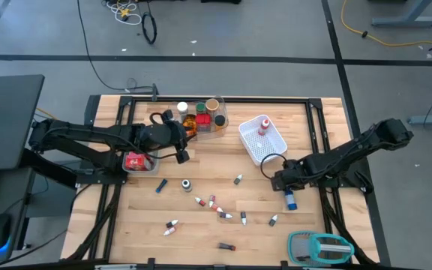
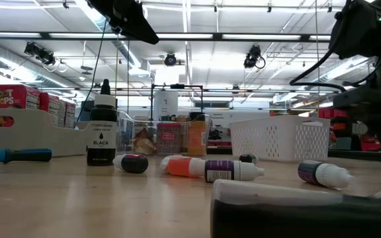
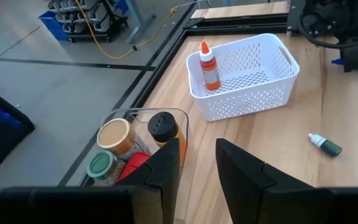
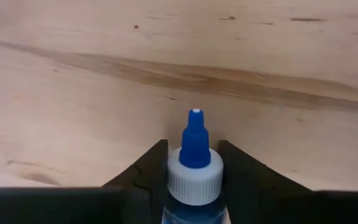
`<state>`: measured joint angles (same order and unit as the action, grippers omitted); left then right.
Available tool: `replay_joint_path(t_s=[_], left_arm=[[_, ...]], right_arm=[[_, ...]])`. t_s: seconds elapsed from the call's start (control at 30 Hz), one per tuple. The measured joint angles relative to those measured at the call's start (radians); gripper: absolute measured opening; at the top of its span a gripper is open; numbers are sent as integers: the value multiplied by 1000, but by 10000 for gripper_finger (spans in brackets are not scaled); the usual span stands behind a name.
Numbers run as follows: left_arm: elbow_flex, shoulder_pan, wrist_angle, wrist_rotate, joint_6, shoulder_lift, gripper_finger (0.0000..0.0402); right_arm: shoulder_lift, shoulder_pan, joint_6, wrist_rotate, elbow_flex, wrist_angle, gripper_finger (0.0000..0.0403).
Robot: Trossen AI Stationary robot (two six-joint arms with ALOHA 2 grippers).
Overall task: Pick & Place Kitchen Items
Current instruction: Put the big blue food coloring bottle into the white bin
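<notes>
The right gripper [image 1: 287, 185] is sitting just in front of the white mesh basket [image 1: 252, 145], with the blue-capped bottle [image 4: 194, 163] lying between its fingers. The left gripper [image 1: 182, 144] is hovering beside the clear tray of jars [image 1: 222, 124], the small vials [image 1: 217, 207] lying scattered nearer the table's front edge.

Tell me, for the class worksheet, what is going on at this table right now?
A two-armed robot is sorting small kitchen items on a wooden table. The right gripper is down at the table with its fingers on either side of a blue bottle's white cap. The left gripper hangs beside the clear tray of jars, holding nothing. An orange bottle stands in the white mesh basket; small vials lie scattered on the table.
</notes>
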<state>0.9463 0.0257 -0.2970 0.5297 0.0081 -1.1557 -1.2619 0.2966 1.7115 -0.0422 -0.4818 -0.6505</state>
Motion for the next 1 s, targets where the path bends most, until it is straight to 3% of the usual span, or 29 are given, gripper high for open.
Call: replay_joint_path(t_s=[0.2,0.3,0.6,0.83,1.0], left_arm=[[0,0,0,0,-34,0,114],[0,0,0,-1,-55,0,114],[0,0,2,-1,-77,0,114],[0,0,3,-1,-77,0,114],[0,0,1,0,-81,0,114]], right_arm=[[-3,-3,-142,143,-86,74,131],[-8,-13,-258,156,-119,150,125],[-3,-85,-811,297,-248,474,131],[-3,-150,-1193,732,-310,513,130],[-3,-200,-1272,1054,-275,562,135]])
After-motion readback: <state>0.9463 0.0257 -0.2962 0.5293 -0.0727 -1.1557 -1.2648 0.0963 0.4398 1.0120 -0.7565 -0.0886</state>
